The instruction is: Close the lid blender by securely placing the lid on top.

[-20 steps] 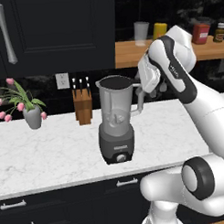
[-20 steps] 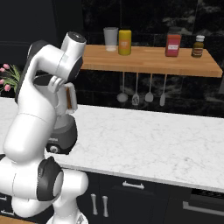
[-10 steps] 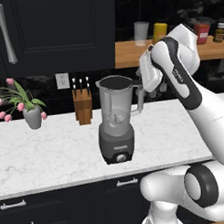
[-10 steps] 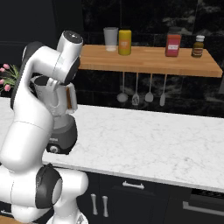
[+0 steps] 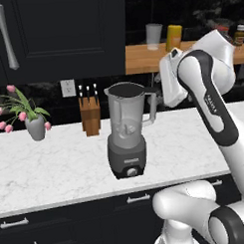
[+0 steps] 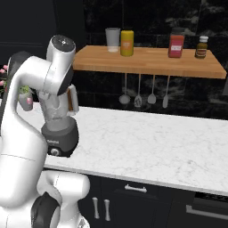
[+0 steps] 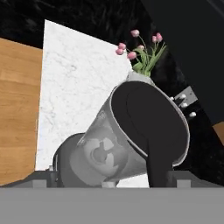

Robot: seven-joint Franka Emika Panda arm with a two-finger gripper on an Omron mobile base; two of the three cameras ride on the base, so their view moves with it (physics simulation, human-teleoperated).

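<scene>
Gripper: in the left base view the white hand hides the fingers behind the blender [image 5: 127,136] handle, so open or closed cannot be told.
Lid [image 7: 157,127]: in the hand view, its own dark handle tab extends from its lower edge, and whether it sits fully on the rim is unclear.
Blender jar: in the right base view, mostly hidden behind the white arm.
Bottle [image 5: 239,34]: cut off by the right edge of the left base view.
Flower vase [image 6: 26,99]: barely visible behind the arm in the right base view.
</scene>
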